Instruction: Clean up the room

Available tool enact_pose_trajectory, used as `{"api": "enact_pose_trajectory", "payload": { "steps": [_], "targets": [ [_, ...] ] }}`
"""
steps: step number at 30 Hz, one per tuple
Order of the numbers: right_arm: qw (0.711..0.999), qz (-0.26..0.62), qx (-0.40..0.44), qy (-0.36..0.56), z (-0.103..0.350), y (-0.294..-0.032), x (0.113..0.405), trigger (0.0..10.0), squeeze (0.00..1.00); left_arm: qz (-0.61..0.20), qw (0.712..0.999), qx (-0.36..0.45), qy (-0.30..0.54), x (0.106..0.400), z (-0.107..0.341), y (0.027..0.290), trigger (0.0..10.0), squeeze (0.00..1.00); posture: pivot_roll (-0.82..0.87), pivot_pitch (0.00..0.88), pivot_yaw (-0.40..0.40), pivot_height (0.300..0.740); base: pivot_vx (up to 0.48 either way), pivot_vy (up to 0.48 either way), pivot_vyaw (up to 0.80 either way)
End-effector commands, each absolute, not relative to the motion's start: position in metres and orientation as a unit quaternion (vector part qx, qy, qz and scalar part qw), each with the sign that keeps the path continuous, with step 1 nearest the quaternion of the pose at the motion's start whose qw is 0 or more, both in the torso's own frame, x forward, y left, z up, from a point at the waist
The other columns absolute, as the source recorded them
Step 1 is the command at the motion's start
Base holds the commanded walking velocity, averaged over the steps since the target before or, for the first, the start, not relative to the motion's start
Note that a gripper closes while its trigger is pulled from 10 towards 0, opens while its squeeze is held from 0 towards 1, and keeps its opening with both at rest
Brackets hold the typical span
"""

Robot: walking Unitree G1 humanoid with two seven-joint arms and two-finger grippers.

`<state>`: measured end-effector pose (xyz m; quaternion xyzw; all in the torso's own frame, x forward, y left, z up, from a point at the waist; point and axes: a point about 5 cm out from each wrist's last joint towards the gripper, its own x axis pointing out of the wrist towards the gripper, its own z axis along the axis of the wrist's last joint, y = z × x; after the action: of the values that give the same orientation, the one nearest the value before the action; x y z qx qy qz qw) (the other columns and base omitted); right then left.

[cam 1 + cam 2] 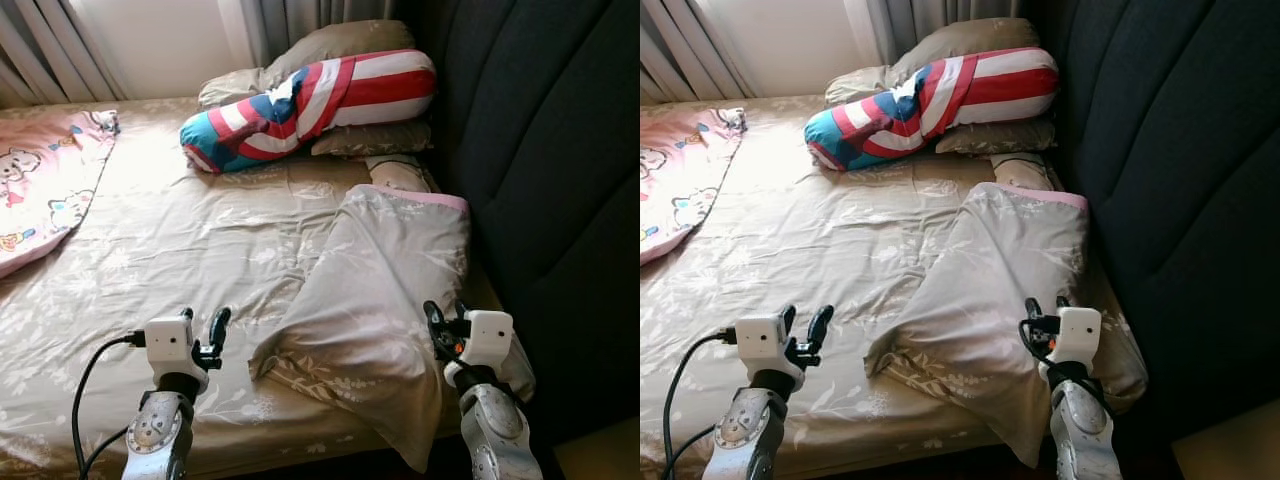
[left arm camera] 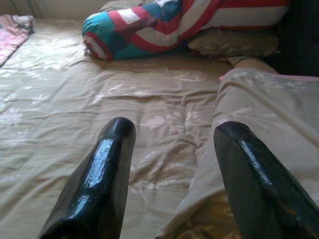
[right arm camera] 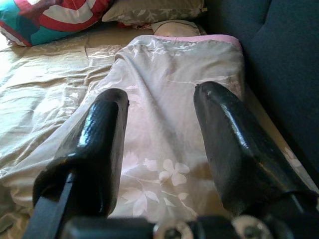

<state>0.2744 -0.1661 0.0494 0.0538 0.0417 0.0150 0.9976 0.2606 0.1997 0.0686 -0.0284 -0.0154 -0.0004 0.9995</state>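
From the head cameras, a bed with a beige flowered sheet is lying below a dark headboard, with a striped red, white and blue bolster resting on pillows at the far end, a pink cartoon blanket lying at the left edge, and a rumpled grey quilt trailing down the right side; the left gripper is hovering over the sheet just beside the quilt's near corner, and the right gripper is hovering above the quilt's right edge. In the left wrist view, the left gripper's fingers are standing spread apart, holding nothing, pointing over the sheet toward the bolster, with the quilt lying beside them. In the right wrist view, the right gripper's fingers are also spread wide and empty, pointing along the quilt toward its pink-trimmed end beside the headboard
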Motion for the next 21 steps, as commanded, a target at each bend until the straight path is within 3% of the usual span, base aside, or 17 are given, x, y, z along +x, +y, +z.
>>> {"api": "enact_pose_trajectory", "payload": {
  "steps": [1, 21],
  "targets": [
    [0.998, 0.014, 0.055, 0.037, 0.0517, -0.167, 0.2726, 10.0, 0.0, 0.002, 1.0, -0.029, -0.002, 0.2562, 0.0641, 0.2, 10.0, 0.0, -0.09, 0.115, -0.013, 0.67, 0.0, 0.0, 0.0],
    [0.997, 0.013, 0.06, 0.043, 0.05, -0.1655, 0.2729, 10.0, 0.0, -0.002, 0.999, -0.031, 0.006, 0.2573, 0.0654, 0.1984, 10.0, 0.0, -0.09, 0.117, -0.013, 0.67, 0.0, 0.0, 0.0]
  ]
}}
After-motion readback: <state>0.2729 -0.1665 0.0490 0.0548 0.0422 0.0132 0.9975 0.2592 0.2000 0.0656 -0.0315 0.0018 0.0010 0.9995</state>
